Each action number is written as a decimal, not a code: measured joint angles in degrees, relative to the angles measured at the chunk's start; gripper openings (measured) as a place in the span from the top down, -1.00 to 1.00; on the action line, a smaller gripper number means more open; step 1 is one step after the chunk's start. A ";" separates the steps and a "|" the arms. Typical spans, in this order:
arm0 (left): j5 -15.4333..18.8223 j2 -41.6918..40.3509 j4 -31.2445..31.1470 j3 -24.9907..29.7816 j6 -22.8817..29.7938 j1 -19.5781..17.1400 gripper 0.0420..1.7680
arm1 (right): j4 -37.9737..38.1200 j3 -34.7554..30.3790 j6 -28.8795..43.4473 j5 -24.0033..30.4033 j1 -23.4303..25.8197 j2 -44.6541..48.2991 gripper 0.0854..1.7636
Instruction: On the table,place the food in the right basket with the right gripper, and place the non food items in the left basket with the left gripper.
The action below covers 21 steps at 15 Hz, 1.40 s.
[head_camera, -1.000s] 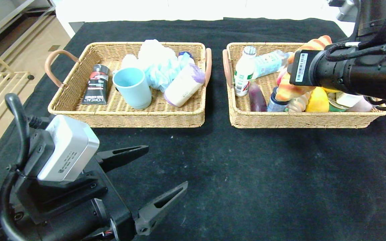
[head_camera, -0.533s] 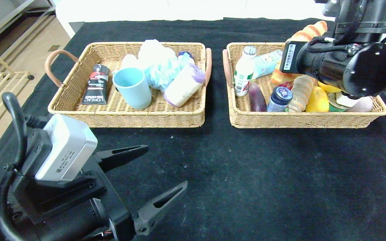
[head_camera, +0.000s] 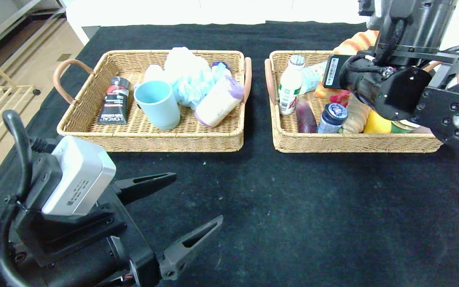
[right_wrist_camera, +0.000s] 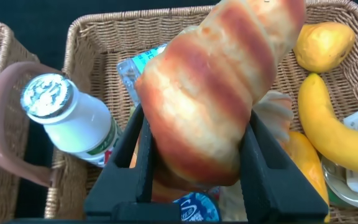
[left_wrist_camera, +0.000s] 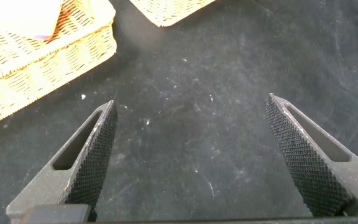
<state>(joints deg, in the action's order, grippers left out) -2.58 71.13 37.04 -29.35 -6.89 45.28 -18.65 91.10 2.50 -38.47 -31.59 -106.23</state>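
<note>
The right gripper is closed on a striped bread roll, its two black fingers pressing the lower part of the roll from both sides, and it holds the roll above the right basket. In the head view the roll shows only partly behind the right arm, over the far side of this basket. Under the roll, inside the right basket, there are a white milk bottle with a green label, a banana, a yellow pear-shaped fruit and a jar with a blue lid; a dark purple eggplant lies beside the bottle near the basket's left wall. The left gripper is wide open and holds nothing; it hangs low over the black table, near the front left corner, well apart from both baskets. The left basket stands to the left of the right one, with a narrow gap between them. It contains a black tube, a light blue cup standing upright, a pale blue bath sponge and a white bottle with a purple end.
</note>
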 joint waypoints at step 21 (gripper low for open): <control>0.00 -0.02 0.00 0.11 0.11 0.00 -0.94 | -0.45 -1.94 -0.85 0.05 -0.13 0.20 -0.87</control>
<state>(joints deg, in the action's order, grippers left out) -2.58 71.11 37.04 -29.25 -6.78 45.28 -19.10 89.16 1.65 -38.42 -31.72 -106.03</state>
